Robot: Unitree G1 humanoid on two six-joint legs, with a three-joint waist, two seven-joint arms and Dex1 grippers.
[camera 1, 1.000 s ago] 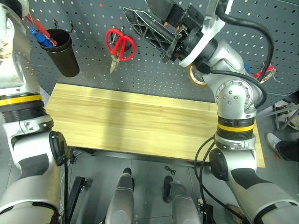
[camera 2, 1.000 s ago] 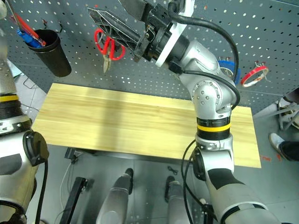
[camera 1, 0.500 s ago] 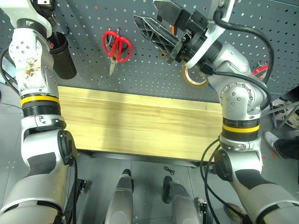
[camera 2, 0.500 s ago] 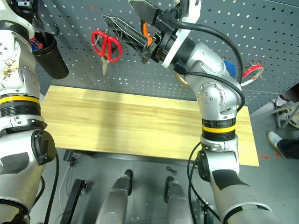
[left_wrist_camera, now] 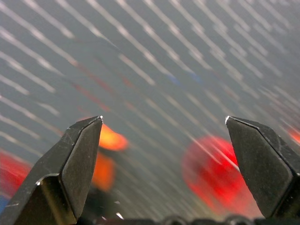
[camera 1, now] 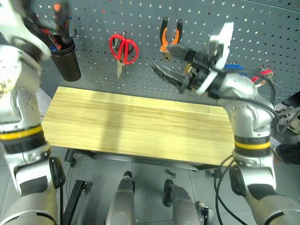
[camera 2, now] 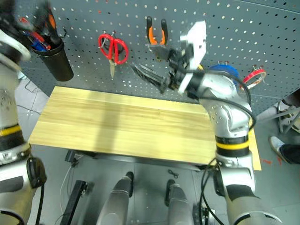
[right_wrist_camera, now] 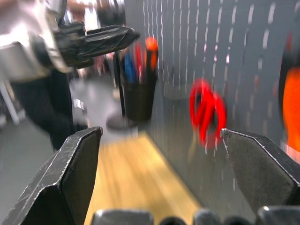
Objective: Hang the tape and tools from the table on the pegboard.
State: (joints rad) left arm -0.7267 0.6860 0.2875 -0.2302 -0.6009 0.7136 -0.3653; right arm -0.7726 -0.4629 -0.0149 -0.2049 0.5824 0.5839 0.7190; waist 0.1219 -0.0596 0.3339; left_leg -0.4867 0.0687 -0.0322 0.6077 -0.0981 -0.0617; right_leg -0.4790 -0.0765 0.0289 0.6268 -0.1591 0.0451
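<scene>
The red-handled scissors (camera 1: 123,48) and the orange-and-black pliers (camera 1: 169,34) hang on the pegboard (camera 1: 140,14). An orange screwdriver handle (right_wrist_camera: 151,46) sticks out of a black cup (camera 1: 66,62) on the board. My right gripper (camera 1: 163,60) is open and empty, below and in front of the pliers. My left gripper (left_wrist_camera: 164,119) is open and empty, close to the cup's rim. A sliver of the tan tape (camera 2: 199,68) shows behind my right wrist; the rest is hidden. The table (camera 1: 131,122) has a bare wood top.
A blue roll (camera 2: 224,71) and a thin red roll (camera 2: 255,75) hang on the board to the right of my right arm. The cup also holds blue and red items. A person's shoe (camera 2: 276,141) shows at the far right, on the floor.
The left gripper has opened by the cup, where an orange handle now stands. Both arms have dropped and drawn back from the board. The pliers, earlier between the right fingers, now hang free.
</scene>
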